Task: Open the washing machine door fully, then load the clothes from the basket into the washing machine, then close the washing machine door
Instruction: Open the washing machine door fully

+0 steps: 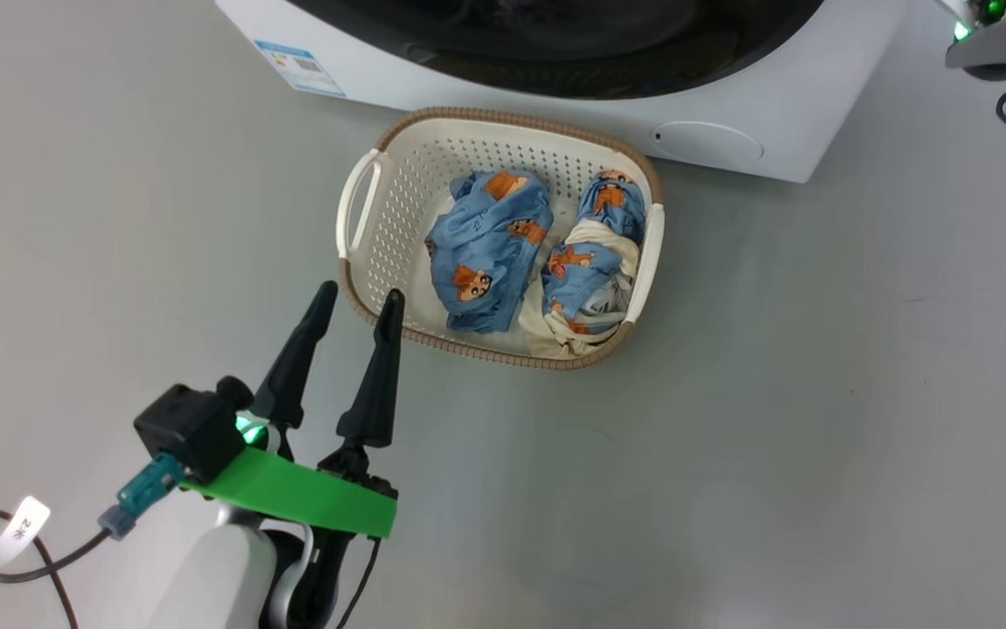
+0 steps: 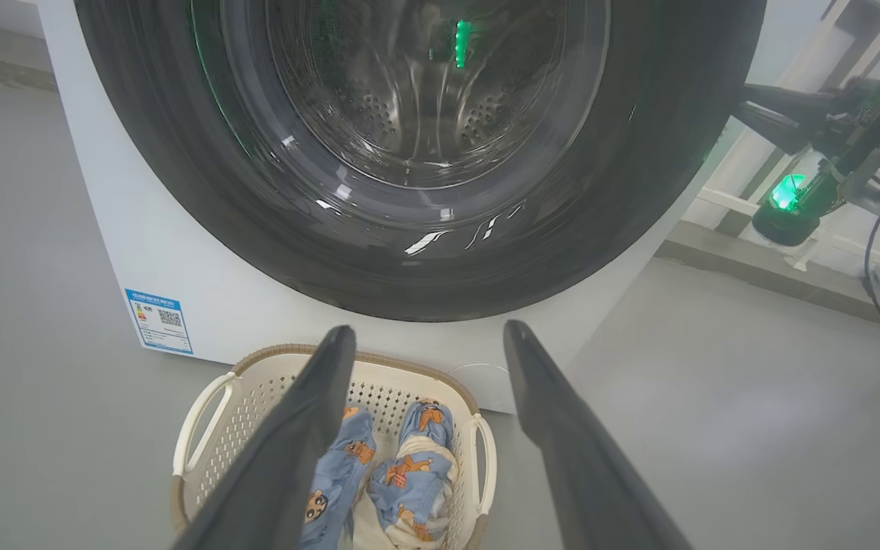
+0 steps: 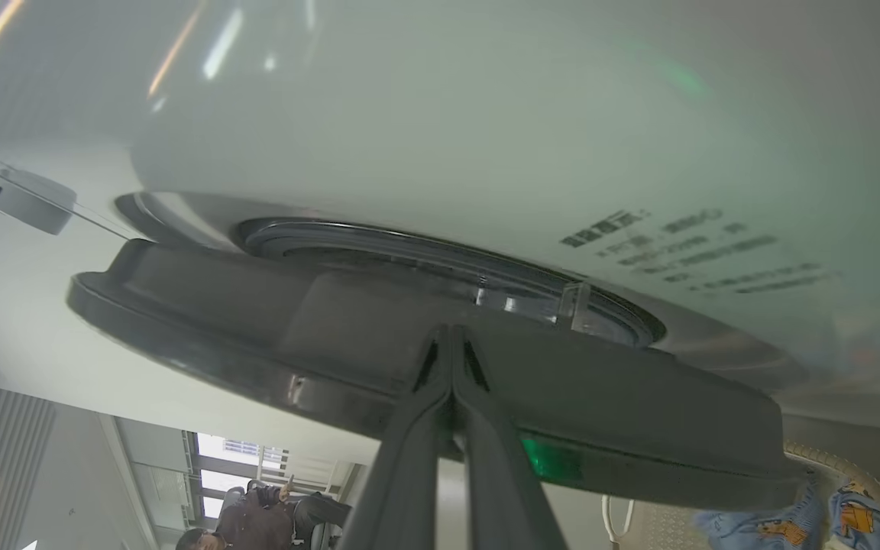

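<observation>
The left gripper (image 1: pixel 360 293) has its 2 dark fingers apart and holds nothing. In the head view it hovers at about 7 o'clock of the basket (image 1: pixel 398 201), with its tips just beside the brown rim. The basket stands on the grey floor (image 1: pixel 817 393). The clothes (image 1: pixel 490 253), 2 blue bundles with orange bears, lie inside it side by side, and the bundle at 3 o'clock shows cream cloth. The washing machine (image 1: pixel 782 105) is at 12 o'clock of the basket, very near, with a blue label (image 1: pixel 298 65) at 10 o'clock. The right gripper (image 3: pixel 449 330) has its fingers pressed together and empty, the tips at the black rim of the washing machine door (image 3: pixel 257 321), which stands a little off the white front.
</observation>
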Motion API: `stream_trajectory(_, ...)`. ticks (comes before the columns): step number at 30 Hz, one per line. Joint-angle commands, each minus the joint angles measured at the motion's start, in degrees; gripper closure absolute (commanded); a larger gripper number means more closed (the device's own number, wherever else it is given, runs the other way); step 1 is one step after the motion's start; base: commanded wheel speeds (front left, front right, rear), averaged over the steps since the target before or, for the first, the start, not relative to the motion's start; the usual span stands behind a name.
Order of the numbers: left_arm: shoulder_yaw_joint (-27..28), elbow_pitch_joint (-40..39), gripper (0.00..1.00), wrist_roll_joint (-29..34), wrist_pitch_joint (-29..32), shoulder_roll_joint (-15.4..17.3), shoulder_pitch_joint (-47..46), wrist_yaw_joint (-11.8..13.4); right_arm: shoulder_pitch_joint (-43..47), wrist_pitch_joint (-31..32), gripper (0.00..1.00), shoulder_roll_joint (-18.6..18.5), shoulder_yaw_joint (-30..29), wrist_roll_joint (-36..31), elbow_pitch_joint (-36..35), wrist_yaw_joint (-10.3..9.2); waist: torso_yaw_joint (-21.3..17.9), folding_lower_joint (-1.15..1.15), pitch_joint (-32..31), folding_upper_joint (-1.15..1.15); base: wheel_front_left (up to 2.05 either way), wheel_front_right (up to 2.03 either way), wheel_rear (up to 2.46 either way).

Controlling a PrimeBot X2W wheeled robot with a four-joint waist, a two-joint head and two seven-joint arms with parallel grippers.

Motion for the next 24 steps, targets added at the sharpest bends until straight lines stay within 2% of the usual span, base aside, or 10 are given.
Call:
stream_trajectory(1,1.43,-1.66,0.0,-0.3,-0.37,1.27,-1.32,-0.09,-1.8,-0.17,1.0,1.05,0.43,-0.63,-1.22,0.1,0.62,0.0,0.86,0.0,0.0,0.0,0.0)
stream_trajectory(11,1.03,-1.91,0.0,-0.44,-0.37,0.95,-2.27,-0.09,-3.37,0.22,1.0,1.82,1.55,-1.29,-1.45,0.1,1.26,0.0,2.07,0.0,0.0,0.0,0.0)
stream_trajectory(24,1.47,-1.46,0.0,0.0,-0.37,1.11,-1.83,-0.09,0.46,2.64,1.0,2.47,4.53,-1.54,-4.88,0.1,0.74,0.0,-0.24,0.0,0.0,0.0,0.0)
